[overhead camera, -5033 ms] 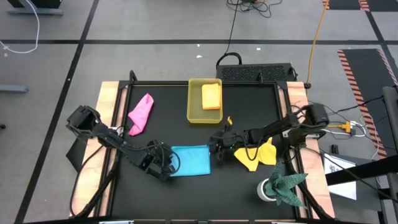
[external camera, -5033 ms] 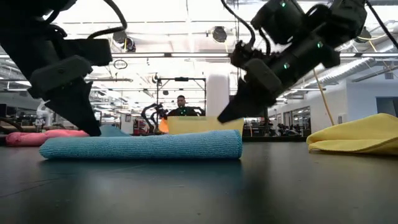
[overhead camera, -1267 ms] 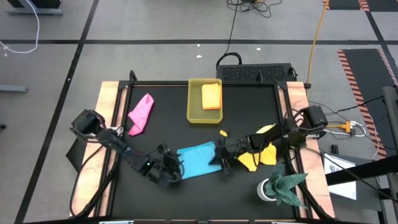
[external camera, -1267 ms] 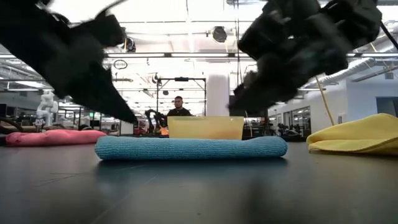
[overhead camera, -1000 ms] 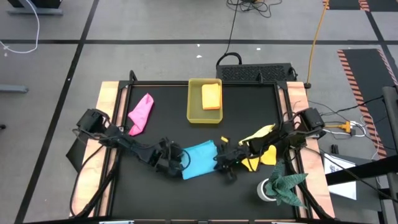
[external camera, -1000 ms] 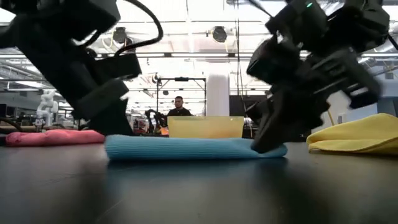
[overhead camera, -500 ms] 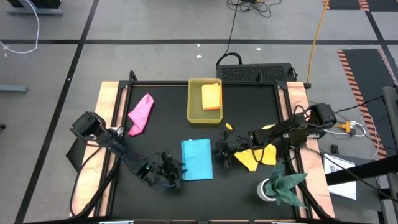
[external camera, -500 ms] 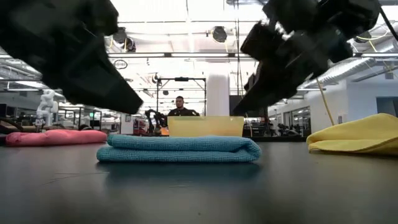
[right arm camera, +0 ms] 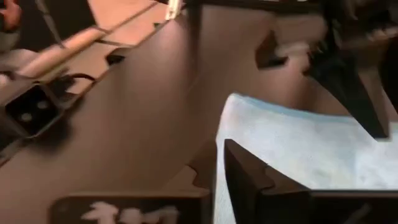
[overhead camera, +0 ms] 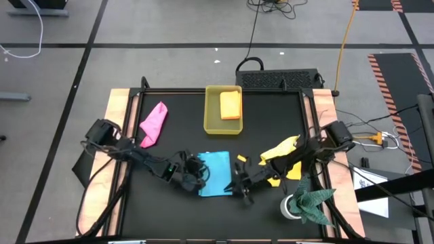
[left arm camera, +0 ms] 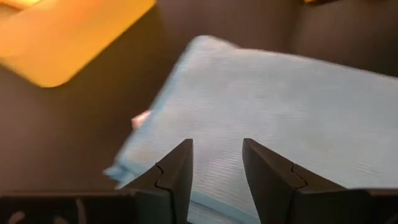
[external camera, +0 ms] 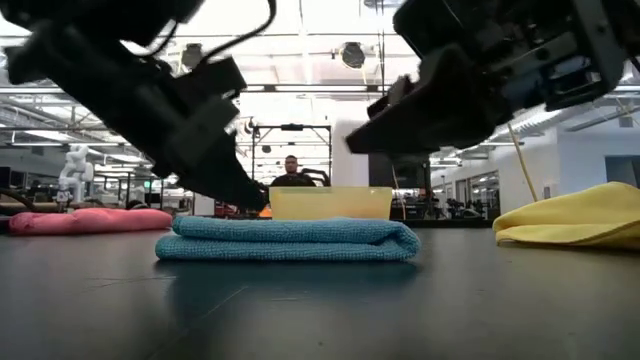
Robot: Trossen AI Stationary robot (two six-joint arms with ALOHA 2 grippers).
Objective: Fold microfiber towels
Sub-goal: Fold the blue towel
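Flanking folded blue towel (overhead camera: 215, 173): L tool (overhead camera: 197, 171) fingers apart, empty; R tool (overhead camera: 237, 188) state unclear.

Four small towels: pink (overhead camera: 154, 123), orange (overhead camera: 231, 105), yellow (overhead camera: 279, 150), blue (overhead camera: 218, 172); one tray (overhead camera: 212, 115)

Black tabletop (overhead camera: 169, 135). Lying on it: folded light blue towel (overhead camera: 215, 173) near the front centre; pink towel (overhead camera: 154, 123) crumpled at back left; yellow towel (overhead camera: 281, 163) bunched at right; translucent yellow tray (overhead camera: 214, 120) at back centre, holding the orange towel (overhead camera: 230, 105).
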